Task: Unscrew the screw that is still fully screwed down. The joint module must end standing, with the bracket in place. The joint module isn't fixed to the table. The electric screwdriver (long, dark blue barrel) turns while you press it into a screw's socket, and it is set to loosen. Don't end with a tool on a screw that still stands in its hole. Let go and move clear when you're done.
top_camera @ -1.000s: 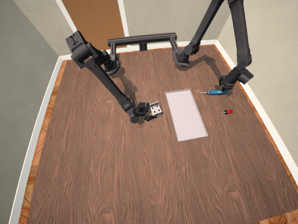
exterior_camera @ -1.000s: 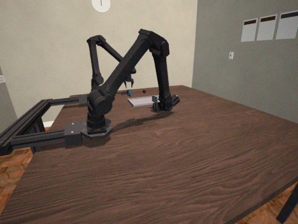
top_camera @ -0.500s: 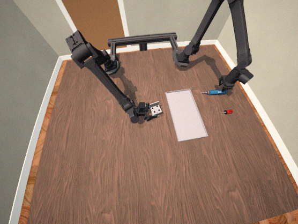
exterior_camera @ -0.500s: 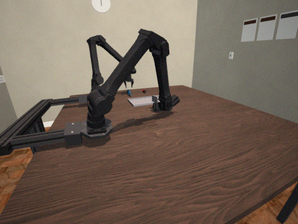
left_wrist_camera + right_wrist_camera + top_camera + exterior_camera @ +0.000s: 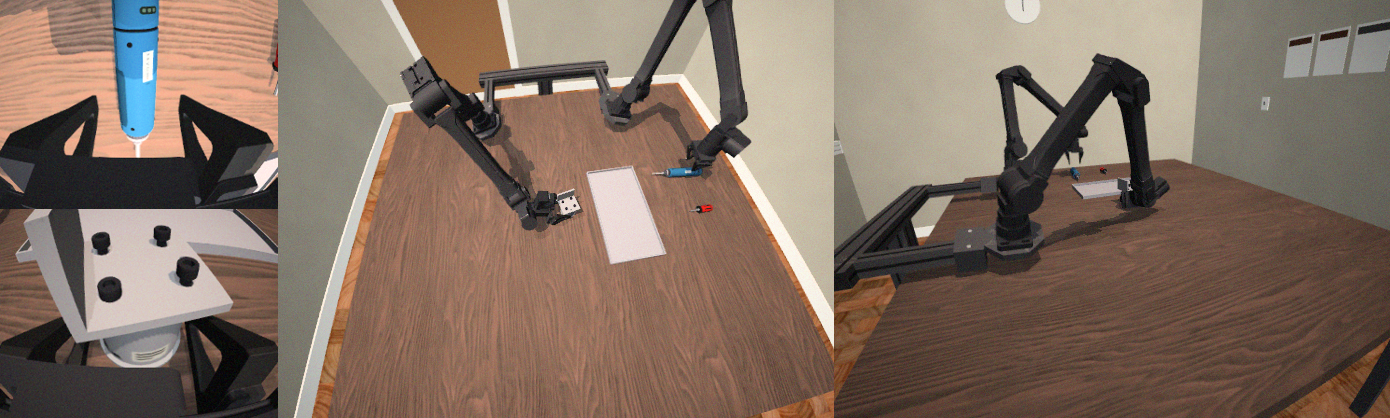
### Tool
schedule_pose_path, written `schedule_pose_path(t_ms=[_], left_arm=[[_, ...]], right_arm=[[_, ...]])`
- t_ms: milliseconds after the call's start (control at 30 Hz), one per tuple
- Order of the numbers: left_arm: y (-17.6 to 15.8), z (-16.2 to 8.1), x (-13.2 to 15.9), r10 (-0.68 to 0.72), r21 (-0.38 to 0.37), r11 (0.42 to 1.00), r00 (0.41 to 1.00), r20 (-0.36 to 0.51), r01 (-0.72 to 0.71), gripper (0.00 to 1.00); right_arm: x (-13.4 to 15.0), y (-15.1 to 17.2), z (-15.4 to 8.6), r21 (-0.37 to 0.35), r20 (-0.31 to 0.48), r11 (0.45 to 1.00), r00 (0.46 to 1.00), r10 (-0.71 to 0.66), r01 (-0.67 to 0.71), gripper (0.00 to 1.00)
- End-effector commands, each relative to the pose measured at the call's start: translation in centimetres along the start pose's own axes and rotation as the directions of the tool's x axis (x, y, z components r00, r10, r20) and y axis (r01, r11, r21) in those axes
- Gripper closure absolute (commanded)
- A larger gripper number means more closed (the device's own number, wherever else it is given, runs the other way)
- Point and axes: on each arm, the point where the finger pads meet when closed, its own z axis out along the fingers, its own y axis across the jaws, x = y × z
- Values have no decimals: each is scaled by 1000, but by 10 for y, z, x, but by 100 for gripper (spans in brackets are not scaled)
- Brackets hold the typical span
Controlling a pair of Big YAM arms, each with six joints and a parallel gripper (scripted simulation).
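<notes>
White tray [image 5: 626,215] [image 5: 1101,189] [image 5: 219,228] empty, lying btwn the bracket [image 5: 568,203] [image 5: 1123,184] [image 5: 140,279] & elec. screwdriver [image 5: 682,172] [image 5: 1075,173] [image 5: 135,75].
</notes>
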Motion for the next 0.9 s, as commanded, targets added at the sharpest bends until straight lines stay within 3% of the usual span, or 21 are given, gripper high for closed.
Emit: schedule_pose_path(t_ms=[0, 400, 433, 867], left_arm=[[-9, -8, -7, -9, 22, 1000, 1000, 14, 9, 35], [-9, -8, -7, -9, 22, 1000, 1000, 14, 9, 35], [-9, -8, -7, -9, 22, 1000, 1000, 14, 9, 35], [-9, -8, -7, -9, 22, 1000, 1000, 14, 9, 35]], right_arm=[[-10, -20, 4, 26, 14, 999, 999, -32, 32, 26], [-10, -20, 4, 26, 14, 999, 999, -32, 32, 26], [-10, -20, 4, 26, 14, 999, 999, -32, 32, 37], [-10, -13, 0, 16, 10, 1000, 1000, -26, 26, 37]])
